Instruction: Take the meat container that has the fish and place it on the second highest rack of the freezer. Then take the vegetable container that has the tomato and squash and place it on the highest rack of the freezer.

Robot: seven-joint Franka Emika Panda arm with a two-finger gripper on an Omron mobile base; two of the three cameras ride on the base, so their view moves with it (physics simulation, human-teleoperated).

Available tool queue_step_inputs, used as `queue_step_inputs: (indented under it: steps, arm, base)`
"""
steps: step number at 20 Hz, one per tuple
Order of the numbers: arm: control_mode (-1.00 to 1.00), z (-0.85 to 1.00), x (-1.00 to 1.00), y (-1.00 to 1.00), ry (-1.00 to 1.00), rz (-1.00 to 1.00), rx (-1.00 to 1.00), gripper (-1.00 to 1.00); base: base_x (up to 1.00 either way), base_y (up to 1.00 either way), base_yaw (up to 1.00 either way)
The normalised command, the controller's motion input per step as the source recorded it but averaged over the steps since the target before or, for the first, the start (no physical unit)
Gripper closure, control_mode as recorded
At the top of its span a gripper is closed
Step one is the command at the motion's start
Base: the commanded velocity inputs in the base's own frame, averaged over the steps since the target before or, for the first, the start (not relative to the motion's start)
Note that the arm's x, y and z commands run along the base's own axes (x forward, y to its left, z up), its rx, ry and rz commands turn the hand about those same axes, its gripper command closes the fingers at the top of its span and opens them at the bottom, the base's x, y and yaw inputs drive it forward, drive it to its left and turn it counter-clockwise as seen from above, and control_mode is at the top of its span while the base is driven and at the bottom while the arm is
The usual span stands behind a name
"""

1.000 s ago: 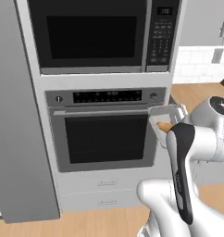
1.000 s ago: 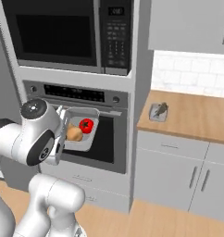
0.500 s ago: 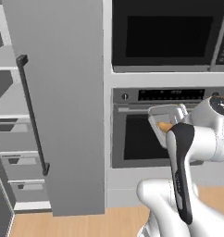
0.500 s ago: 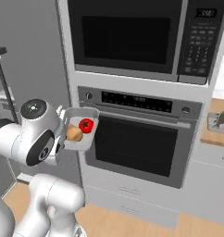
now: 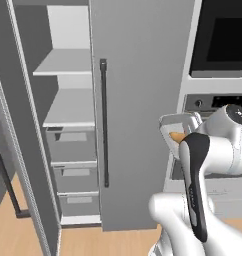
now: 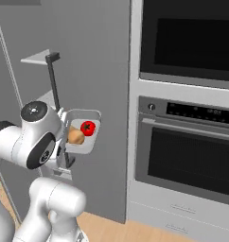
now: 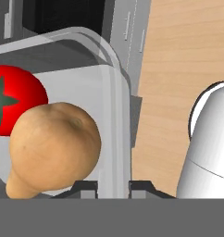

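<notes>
My gripper (image 7: 113,186) is shut on the rim of the vegetable container (image 6: 84,128), a clear-grey tray held level at chest height. In it lie the red tomato (image 7: 14,99) and, beside it, the tan squash (image 7: 53,146). Seen from the left base, the tray (image 5: 179,122) floats in front of the freezer's grey door (image 5: 138,100), right of its long black bar handle (image 5: 104,122). The freezer (image 5: 68,125) stands open to the left, with its highest rack (image 5: 63,64) above the second rack (image 5: 68,109). The meat container and the fish are out of view.
Grey drawers (image 5: 73,150) sit below the racks. A black-fronted wall oven (image 6: 192,160) and a built-in microwave (image 6: 187,42) stand to the right of the freezer. The freezer's open door (image 5: 23,150) stands at the left. The floor (image 5: 93,242) is wood.
The base has driven left, so the whole scene slid right: the oven moved to the right edge and the open freezer came into view. The tray stays in my gripper.
</notes>
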Motion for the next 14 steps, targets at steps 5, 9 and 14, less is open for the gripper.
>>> queue_step_inputs:
  steps: [5, 9, 14]
  arm:
    - [1.00, 0.00, 0.00, 0.00, 0.00, 0.00, 0.00, 1.00]
    - [1.00, 0.00, 0.00, 0.00, 0.00, 0.00, 0.00, 1.00]
    - [1.00, 0.00, 0.00, 0.00, 0.00, 0.00, 0.00, 1.00]
  base:
    - [0.16, 0.85, 0.00]
    - [0.20, 0.44, 0.00]
    - [0.16, 0.02, 0.03]
